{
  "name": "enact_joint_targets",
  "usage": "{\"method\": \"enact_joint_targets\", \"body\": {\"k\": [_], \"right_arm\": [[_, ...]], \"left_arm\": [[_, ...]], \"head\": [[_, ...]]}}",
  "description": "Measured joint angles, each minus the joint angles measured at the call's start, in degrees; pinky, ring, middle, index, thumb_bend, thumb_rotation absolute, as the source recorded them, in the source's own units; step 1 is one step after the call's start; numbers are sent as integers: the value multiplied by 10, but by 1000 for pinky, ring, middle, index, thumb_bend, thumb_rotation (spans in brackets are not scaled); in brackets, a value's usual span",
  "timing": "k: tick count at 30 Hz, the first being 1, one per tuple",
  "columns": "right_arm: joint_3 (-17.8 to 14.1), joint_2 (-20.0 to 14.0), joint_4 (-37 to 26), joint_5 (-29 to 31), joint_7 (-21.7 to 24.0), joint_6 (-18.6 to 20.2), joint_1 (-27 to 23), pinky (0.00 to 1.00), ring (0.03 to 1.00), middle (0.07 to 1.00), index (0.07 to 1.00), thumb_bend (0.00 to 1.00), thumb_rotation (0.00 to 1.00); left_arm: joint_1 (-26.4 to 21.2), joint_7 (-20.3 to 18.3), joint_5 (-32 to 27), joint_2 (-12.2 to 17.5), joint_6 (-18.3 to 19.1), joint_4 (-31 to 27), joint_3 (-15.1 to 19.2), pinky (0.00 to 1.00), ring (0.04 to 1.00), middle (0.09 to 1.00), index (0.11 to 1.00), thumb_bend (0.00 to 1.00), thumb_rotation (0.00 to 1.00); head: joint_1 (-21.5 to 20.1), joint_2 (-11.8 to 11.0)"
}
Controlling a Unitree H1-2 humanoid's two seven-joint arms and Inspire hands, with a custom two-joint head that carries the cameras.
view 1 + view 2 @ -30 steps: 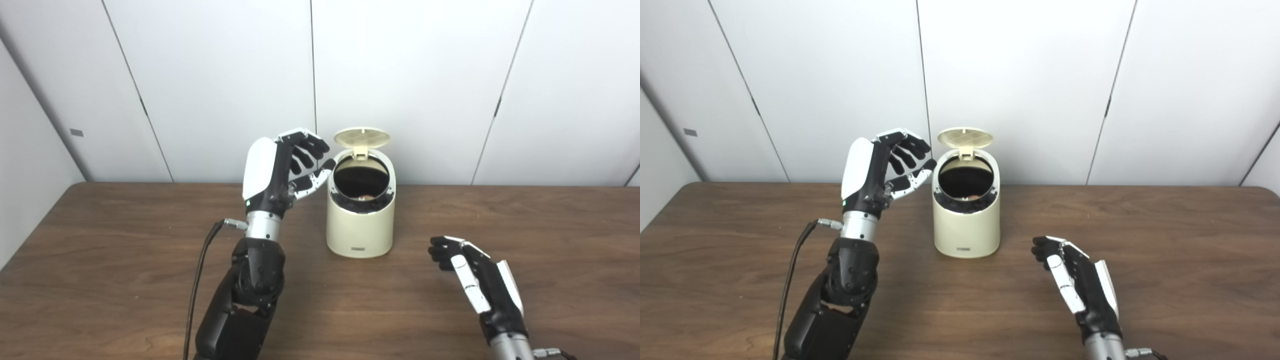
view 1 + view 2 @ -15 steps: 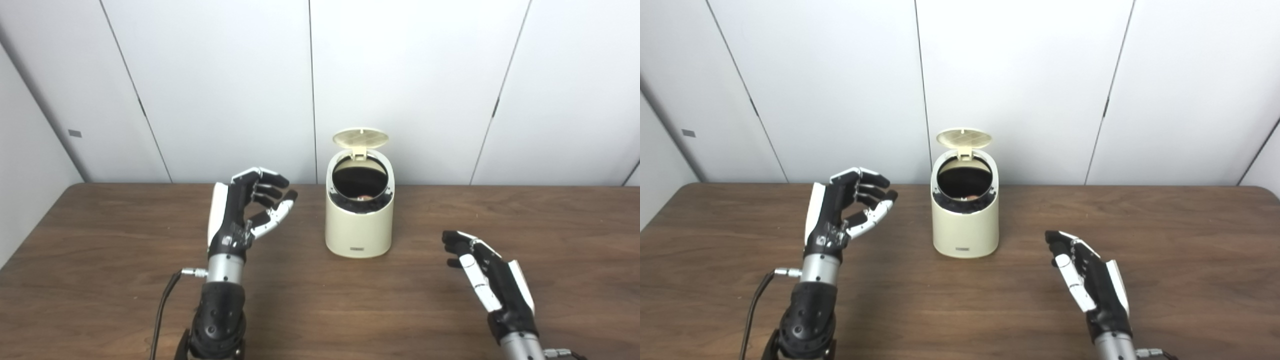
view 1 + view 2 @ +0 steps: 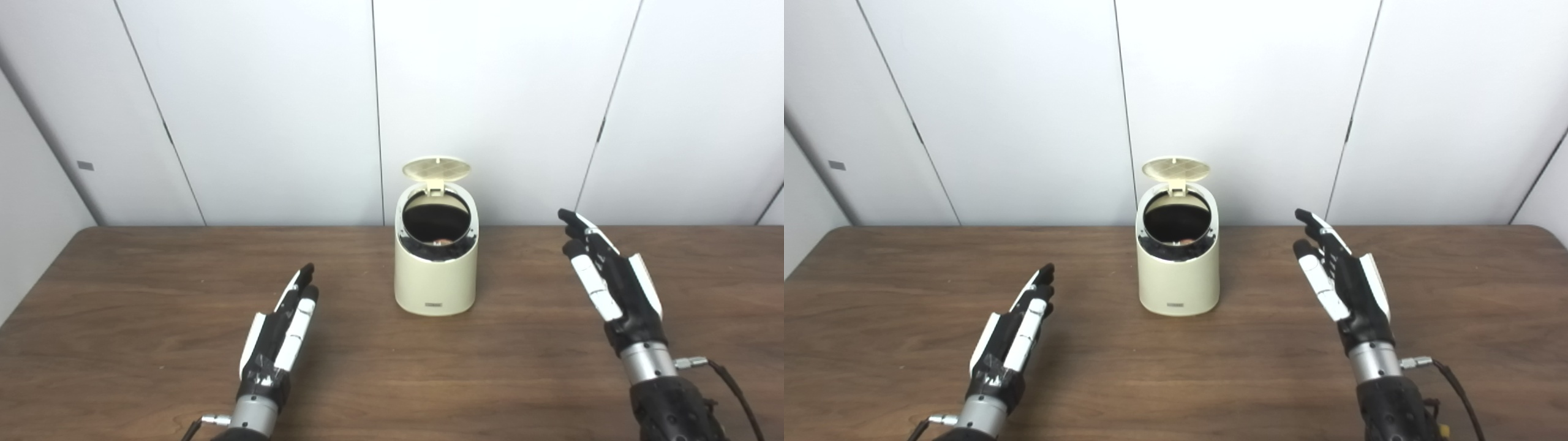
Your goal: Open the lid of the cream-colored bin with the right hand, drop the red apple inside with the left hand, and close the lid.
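Observation:
The cream-colored bin (image 3: 435, 288) stands at the middle of the wooden table (image 3: 153, 275). Its round lid (image 3: 436, 168) is tipped up and back on its hinge, so the dark opening shows. A small patch of the red apple (image 3: 442, 242) shows inside at the front rim. My left hand (image 3: 278, 334) lies low over the table to the left of the bin, fingers straight, open and empty. My right hand (image 3: 606, 275) is raised to the right of the bin, fingers straight, open and empty, apart from the bin.
White wall panels (image 3: 245, 110) rise right behind the table's far edge. A cable (image 3: 729, 386) hangs from my right wrist.
My left hand has pulled back from the bin's opening, come down toward the table and straightened its fingers. My right hand has risen and moved farther forward, beside the bin. The lid stays up.

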Motion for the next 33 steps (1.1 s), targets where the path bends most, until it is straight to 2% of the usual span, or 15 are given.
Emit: {"method": "enact_joint_targets", "body": {"k": [4, 7, 10, 13, 19, 21, 23, 25, 29, 33], "right_arm": [[15, -8, -4, -37, 7, 37, -49, 930, 967, 971, 863, 538, 963], [12, -10, -4, -23, 23, 53, -91, 831, 873, 895, 849, 505, 898], [10, -10, -2, 3, 41, 58, -129, 748, 826, 872, 835, 468, 852], [15, -12, 18, 3, 52, 66, -167, 721, 826, 885, 833, 512, 878], [45, -10, 38, -32, 56, 123, -209, 738, 879, 905, 818, 504, 870], [64, -10, 47, -59, 55, 125, -215, 760, 874, 893, 823, 501, 917], [83, -11, 66, -82, 54, 124, -224, 792, 863, 872, 821, 462, 916], [96, -12, 84, -94, 58, 122, -233, 781, 850, 854, 806, 451, 891], [136, -31, 106, -119, 83, 102, -251, 806, 904, 899, 794, 434, 868], [146, -32, 108, -124, 100, 97, -256, 831, 950, 971, 814, 428, 795]], "left_arm": [[11, 2, -7, -3, -8, 5, 2, 1000, 1000, 1000, 1000, 531, 836], [17, 2, -8, -6, -8, 5, 2, 1000, 1000, 1000, 1000, 529, 839], [18, 3, -6, -7, -9, 5, 1, 1000, 1000, 999, 1000, 574, 854], [18, 5, -3, -5, -9, 5, 2, 1000, 1000, 995, 1000, 582, 854], [18, 10, -3, -3, -9, 5, 5, 1000, 996, 983, 1000, 594, 847], [18, 9, -3, -3, -9, 5, 5, 1000, 1000, 987, 1000, 607, 844], [18, 9, -3, -1, -9, 5, 4, 1000, 1000, 993, 1000, 607, 847], [18, 9, -3, 0, -9, 5, 3, 1000, 1000, 994, 1000, 608, 844], [17, 9, -3, 0, -8, 5, 2, 1000, 1000, 992, 1000, 614, 830], [17, 9, -3, 0, -7, 5, -2, 1000, 1000, 997, 1000, 619, 817]], "head": [[-1, 2], [4, 2], [3, 2], [3, 2], [8, 2], [7, 3], [9, 3], [11, 3], [11, 4], [15, 4]]}}
